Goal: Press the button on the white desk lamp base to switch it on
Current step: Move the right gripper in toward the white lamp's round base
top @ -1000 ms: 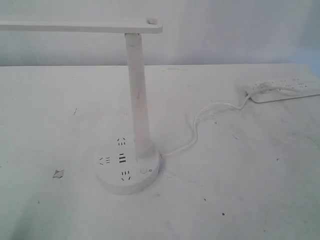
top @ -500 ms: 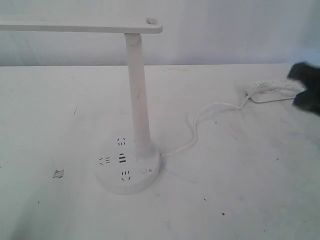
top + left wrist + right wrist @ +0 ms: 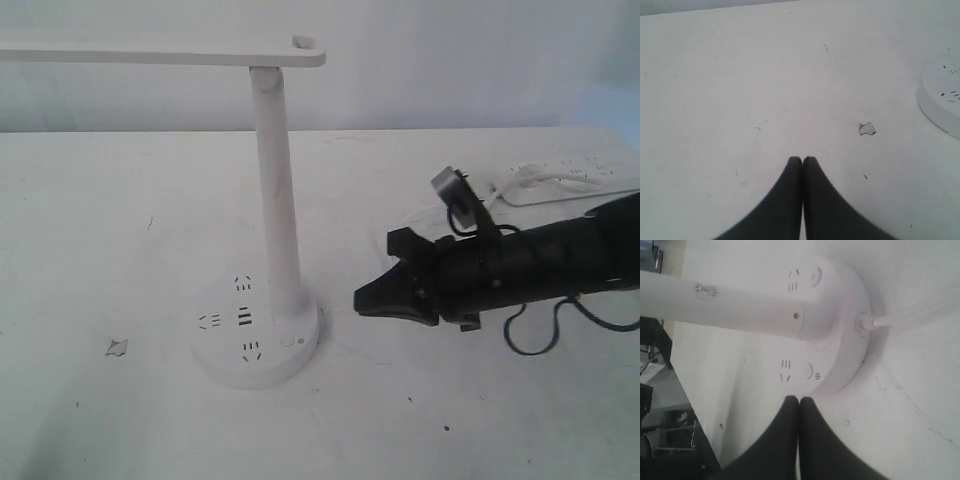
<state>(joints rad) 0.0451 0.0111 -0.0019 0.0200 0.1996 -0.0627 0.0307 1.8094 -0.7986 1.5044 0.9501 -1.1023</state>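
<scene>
The white desk lamp [image 3: 276,200] stands left of centre on its round white desk lamp base [image 3: 222,352], with a long flat head [image 3: 160,50]. The button [image 3: 288,341] sits on the disc's near right part, beside the post. My right gripper [image 3: 358,303] is shut and empty, pointing left, a short way right of the base and apart from it. The right wrist view shows the right gripper [image 3: 799,399] just short of the base [image 3: 845,340], with the button [image 3: 809,371] ahead. My left gripper [image 3: 802,159] is shut over bare table, out of the exterior view.
A white cord [image 3: 400,235] runs from the base to a long white power strip [image 3: 570,180] at the back right. A small scrap [image 3: 116,347] lies left of the base, and the scrap [image 3: 866,128] also shows in the left wrist view. A black cable [image 3: 530,335] hangs under the right arm.
My right arm has come in from the right edge and swept left across the table to just right of the lamp base. The lamp has not moved.
</scene>
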